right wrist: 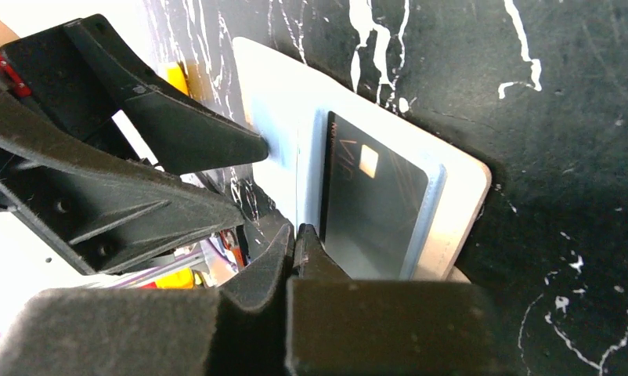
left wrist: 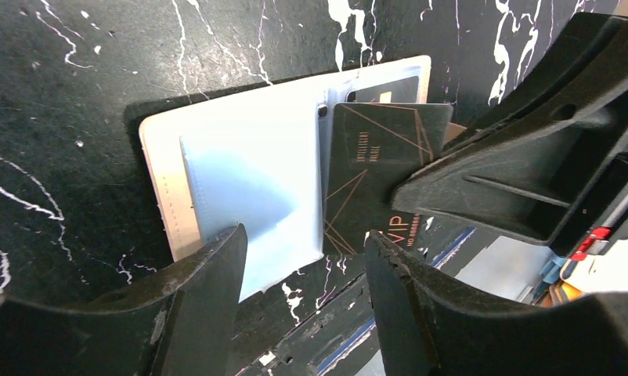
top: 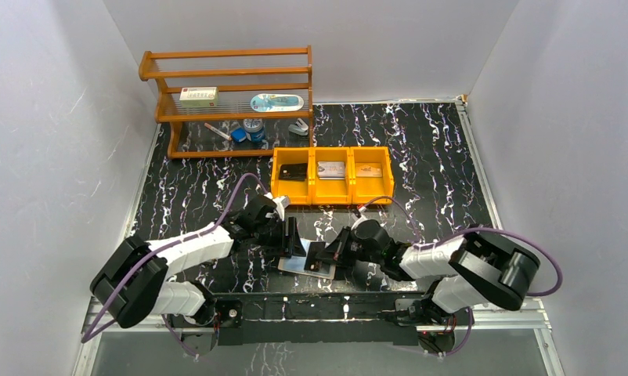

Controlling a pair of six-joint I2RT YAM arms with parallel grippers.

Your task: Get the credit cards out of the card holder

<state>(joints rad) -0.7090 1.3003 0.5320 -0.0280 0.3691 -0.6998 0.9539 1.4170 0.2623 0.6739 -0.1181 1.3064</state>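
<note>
The tan card holder [top: 290, 265] [left wrist: 240, 164] [right wrist: 463, 196] lies spread open on the black marbled table near the front edge, bluish clear sleeves up. My right gripper [top: 326, 257] [left wrist: 420, 188] [right wrist: 297, 229] is shut on a black credit card [left wrist: 369, 157] with gold lines, which sticks out tilted over the sleeve. Another dark card [right wrist: 373, 196] sits inside the sleeve. My left gripper [top: 291, 239] [left wrist: 303, 239] is open, and one finger [left wrist: 221, 258] rests on the holder's other sleeve.
An orange three-compartment tray [top: 330, 197] stands behind the grippers, holding a black card [top: 294, 171], a grey one [top: 331, 169] and a brownish one [top: 368, 169]. A wooden rack [top: 229, 86] with small items fills the back left. White walls enclose the table.
</note>
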